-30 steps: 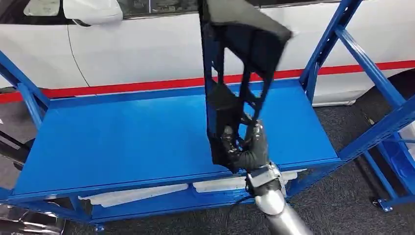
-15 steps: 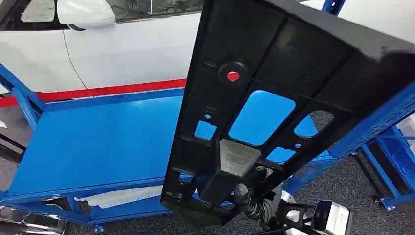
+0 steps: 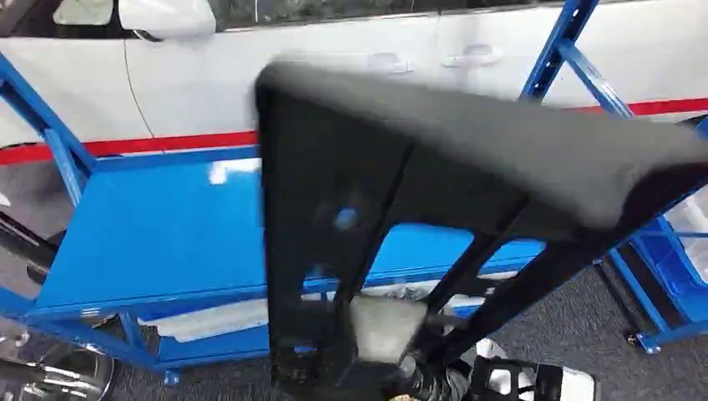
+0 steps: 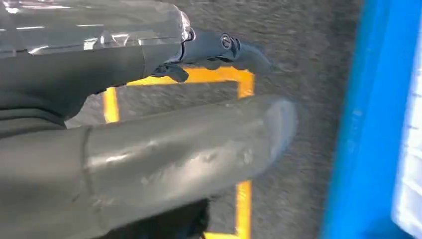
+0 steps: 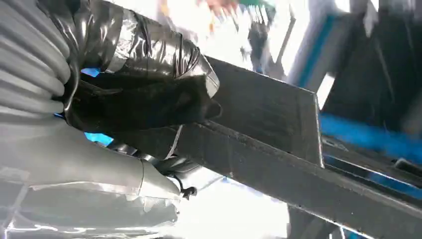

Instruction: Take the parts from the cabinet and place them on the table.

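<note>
Right hand (image 5: pixel 124 99): wrapped in glossy black covering, fingers clamped over the edge of one black plastic part (image 3: pixel 434 209), thumb beneath it, seen close in the right wrist view. Same hand (image 3: pixel 430 380) barely visible at the bottom of the head view, gripping the part's lower end. Part: one piece, large, flat and ribbed, with several cut-out openings showing blue through them; held up in the air close to the head camera, tilted, blurred, hiding much of the shelf behind. No writing, brand or label readable on it. Left hand (image 4: pixel 149 114): holding nothing, thick grey thumb extended, one darker finger stretched out apart from it, over grey carpeted floor (image 4: pixel 298 45) marked with yellow tape lines (image 4: pixel 239 79). Blue metal shelving unit (image 3: pixel 150 242): one, with a broad blue shelf behind and below the part, slanted blue uprights at both sides, a lower level carrying white objects, count unclear. White car (image 3: pixel 250 75): one, just behind the shelving, with a red stripe along its lower side, one side mirror and two door handles visible. Second blue rack (image 3: pixel 676 267) at the right edge, contents too blurred to tell.
</note>
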You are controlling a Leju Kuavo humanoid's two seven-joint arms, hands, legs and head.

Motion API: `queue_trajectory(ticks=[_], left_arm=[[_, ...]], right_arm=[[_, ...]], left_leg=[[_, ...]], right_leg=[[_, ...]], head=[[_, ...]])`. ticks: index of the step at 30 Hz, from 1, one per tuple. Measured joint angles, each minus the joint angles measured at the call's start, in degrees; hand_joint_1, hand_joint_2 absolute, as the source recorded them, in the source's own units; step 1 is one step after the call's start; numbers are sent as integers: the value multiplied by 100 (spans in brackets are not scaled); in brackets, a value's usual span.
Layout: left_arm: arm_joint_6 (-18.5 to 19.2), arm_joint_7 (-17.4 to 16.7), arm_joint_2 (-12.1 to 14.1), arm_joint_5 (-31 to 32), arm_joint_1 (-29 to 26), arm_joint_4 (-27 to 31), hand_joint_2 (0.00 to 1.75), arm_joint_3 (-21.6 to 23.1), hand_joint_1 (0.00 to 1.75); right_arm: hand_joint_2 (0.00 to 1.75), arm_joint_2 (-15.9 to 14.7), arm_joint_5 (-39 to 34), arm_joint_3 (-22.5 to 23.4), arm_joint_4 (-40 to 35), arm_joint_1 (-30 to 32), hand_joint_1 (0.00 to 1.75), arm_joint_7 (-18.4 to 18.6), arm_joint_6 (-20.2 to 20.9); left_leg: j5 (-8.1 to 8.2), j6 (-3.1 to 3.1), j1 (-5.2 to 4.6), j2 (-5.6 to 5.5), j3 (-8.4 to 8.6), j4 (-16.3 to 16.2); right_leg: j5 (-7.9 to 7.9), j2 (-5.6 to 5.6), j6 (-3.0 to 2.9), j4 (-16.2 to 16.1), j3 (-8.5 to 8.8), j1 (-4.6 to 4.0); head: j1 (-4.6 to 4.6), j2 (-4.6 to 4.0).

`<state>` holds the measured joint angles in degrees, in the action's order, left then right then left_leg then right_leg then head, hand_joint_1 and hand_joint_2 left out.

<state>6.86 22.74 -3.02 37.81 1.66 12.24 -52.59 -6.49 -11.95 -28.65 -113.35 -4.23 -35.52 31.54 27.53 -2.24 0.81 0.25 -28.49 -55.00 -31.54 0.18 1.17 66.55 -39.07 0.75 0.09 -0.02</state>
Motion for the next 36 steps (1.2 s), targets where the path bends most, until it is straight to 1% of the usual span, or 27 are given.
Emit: queue_trajectory(ticks=[1, 2, 3, 4, 6, 7, 8, 11, 12, 13, 14, 16, 17, 18, 20, 21, 22, 23, 24, 26, 27, 28, 30, 32, 33, 34, 36], left_arm=[[-44, -116, -2, 22, -1, 0, 0, -7, 0], [-81, -232, -4, 57, -4, 0, 0, -17, 0], [-116, -352, -4, 81, -6, 0, 0, -35, 0], [-134, -425, -9, 107, -9, 0, 0, -46, 0], [-155, -499, -24, 149, -8, 0, 0, -63, 0], [-155, -527, -37, 184, -8, 0, 0, -70, 0], [-155, -530, -61, 197, -7, 0, 0, -74, 0], [-83, -457, -61, 306, 3, 0, 0, -79, 0], [-72, -451, -61, 343, -2, 0, 0, -76, 0], [-64, -449, -59, 359, 4, 0, 0, -76, 0], [-57, -440, -61, 391, 5, -2, 0, -76, 0], [-53, -444, -63, 424, 4, -2, 0, -76, 0], [-64, -455, -63, 446, 4, -2, 0, -76, 0], [-70, -464, -63, 472, 3, -2, 0, -76, 0], [-75, -497, -57, 498, 2, -2, 0, -76, 0], [-77, -523, -48, 520, 3, -2, 0, -76, 0], [-81, -530, -37, 547, 4, -2, 0, -76, 0], [-85, -541, -31, 562, 13, -2, 0, -74, 0], [-88, -549, -11, 597, 11, 0, 0, -72, 0], [-99, -593, 2, 641, 10, -2, 0, -63, 0], [-105, -628, 18, 669, 4, -2, 0, -50, 0], [-105, -632, 22, 682, 8, -2, 0, -41, 0], [-105, -639, 28, 704, 9, -2, 0, -33, 0], [-105, -639, 44, 713, 7, -2, 0, -26, 0], [-107, -639, 48, 715, 7, -2, 0, -22, 0], [-110, -639, 57, 724, 6, -2, 0, -11, 0], [-112, -628, 74, 741, 7, -2, 0, 13, 0]], right_arm=[[175, -57, 149, -44, 0, 29, 175, -37, -35], [175, -114, 278, -57, 0, 57, 175, -63, -111], [175, -190, 359, -62, 2, 70, 175, -70, -172], [175, -245, 412, -64, 2, 79, 175, -72, -217], [175, -311, 482, -66, 2, 96, 175, -94, -302], [175, -326, 565, -68, 0, 91, 175, -105, -359], [175, -344, 732, -75, -9, 88, 175, -114, -468], [175, -509, 1192, -114, -57, 85, 175, -164, -802], [175, -584, 1234, -127, -72, 87, 175, -164, -835], [175, -630, 1234, -143, -87, 90, 175, -171, -881], [175, -656, 1225, -147, -114, 102, 175, -173, -923], [175, -693, 1199, -158, -160, 112, 175, -179, -962], [175, -711, 1199, -171, -168, 130, 175, -171, -986], [175, -722, 1199, -184, -175, 148, 175, -153, -1003], [175, -739, 1210, -197, -192, 187, 175, -142, -1036], [175, -741, 1230, -202, -206, 212, 175, -142, -1076], [175, -744, 1251, -213, -223, 248, 175, -151, -1133], [175, -746, 1271, -224, -249, 288, 175, -160, -1187], [175, -750, 1302, -230, -282, 312, 175, -173, -1237], [175, -755, 1321, -265, -330, 333, 175, -153, -1329], [175, -755, 1315, -289, -354, 351, 175, -107, -1388], [175, -761, 1310, -296, -363, 371, 175, -92, -1419], [175, -765, 1304, -313, -389, 395, 175, -66, -1434], [175, -768, 1302, -324, -391, 428, 175, -59, -1447], [175, -770, 1299, -326, -393, 438, 175, -59, -1454], [175, -772, 1299, -326, -393, 451, 175, -61, -1464], [175, -772, 1297, -328, -393, 463, 175, -66, -1495]], left_leg=[[-30, -12, -13, 6, -59, -25], [-60, -21, -24, 12, -117, -34], [-92, -19, -33, 13, -186, -55], [-118, -13, -38, 13, -247, -85], [-154, 9, -53, 7, -328, -127], [-169, 23, -51, 4, -343, -142], [-190, 55, -82, 6, -374, -153], [-304, 170, -39, 10, -410, -123], [-338, 214, -84, -9, -416, -117], [-161, 238, -59, -14, -477, -200], [132, 279, -45, -15, -563, -443], [744, 341, -6, -13, -819, -1316], [893, 363, -1, -13, -907, -1688], [857, 385, 8, -13, -916, -1882], [371, 402, 32, -12, -601, -1568], [159, 401, 40, -11, -312, -1139], [78, 389, 46, -13, 48, -593], [220, 365, 29, -20, 340, -140], [270, 308, 4, -39, 488, 160], [252, 261, -23, -43, 422, 116], [197, 196, -18, -37, 355, 157], [138, 122, 36, 8, 369, 189], [57, 13, 15, 18, 220, 150], [-28, -15, -15, 29, 57, 97], [-53, -16, -22, 31, -28, 46], [-78, -12, -30, 35, -112, 2], [-122, 6, -43, 32, -234, -67]], right_leg=[[-248, 1, 9, 424, -102, 2], [-372, -1, 17, 753, -167, 2], [-322, 0, 17, 875, -135, 1], [-149, 0, 7, 724, 27, 0], [220, 1, -57, -149, 640, -11], [271, 5, -124, -637, 972, -46], [173, -4, -167, -983, 1161, -67], [225, -3, -198, -1033, 1109, -99], [301, -23, -241, -1118, 1081, -54], [366, -74, -258, -1152, 1074, -20], [413, -69, -307, -1158, 1021, -10], [476, -84, -323, -1113, 883, -19], [516, -90, -319, -1096, 812, -20], [554, -94, -312, -1073, 740, -15], [631, -95, -278, -1019, 586, -5], [662, -93, -260, -1005, 534, 2], [694, -90, -230, -998, 502, 3], [726, -90, -199, -995, 480, -21], [774, -93, -171, -997, 483, -23], [874, -98, -109, -1013, 449, -4], [919, -84, -64, -1027, 445, -31], [780, -74, -38, -969, 402, -1], [139, -44, -14, -383, 196, 2], [-368, -45, 5, 544, -60, 2], [-368, -44, 7, 818, -98, 1], [-210, -44, -2, 853, -27, -1], [242, -42, -50, 272, 438, -4]], head=[[-2, 0], [-2, 0], [-2, 0], [-2, 0], [-2, 0], [-2, 0], [-4, 0], [-4, 0], [-2, 0], [-4, 0], [-4, 0], [-4, 0], [-7, 0], [-4, 0], [-7, 0], [-7, 0], [-7, 0], [-7, 0], [-2, 0], [-4, 0], [-2, 0], [-4, 0], [-2, 0], [-2, 0], [-2, 0], [-2, 0], [-2, 0]])
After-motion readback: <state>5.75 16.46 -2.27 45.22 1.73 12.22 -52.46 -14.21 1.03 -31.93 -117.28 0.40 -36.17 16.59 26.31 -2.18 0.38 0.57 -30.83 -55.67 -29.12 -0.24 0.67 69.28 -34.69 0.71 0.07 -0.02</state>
